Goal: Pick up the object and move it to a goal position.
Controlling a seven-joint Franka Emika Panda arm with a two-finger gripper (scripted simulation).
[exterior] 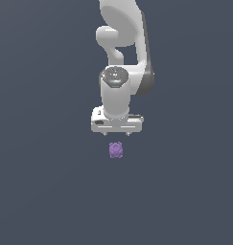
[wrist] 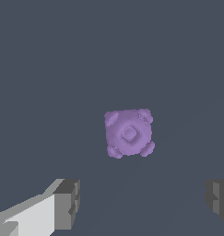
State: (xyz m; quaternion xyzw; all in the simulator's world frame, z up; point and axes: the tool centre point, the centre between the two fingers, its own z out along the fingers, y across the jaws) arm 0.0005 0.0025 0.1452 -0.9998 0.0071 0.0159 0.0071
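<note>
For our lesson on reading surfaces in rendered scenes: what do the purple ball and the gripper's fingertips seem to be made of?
Purple ball: looks like matte moulded plastic or rubber, with even colour, soft shading, no shine, and rounded studs and a dimple. Fingertips of the gripper: grey, blocky, ridged pads, perhaps rubber, on smooth white casing. Being simulator renders, these are only guesses.

A flat, uniform slate-blue-grey ground surface (exterior: 41, 191) fills the whole exterior view, matte and without seams, edges or texture. The wrist view shows the same plain dark grey-blue surface (wrist: 49, 55) everywhere. Lighting is soft and even, casting only very faint shading.
</note>
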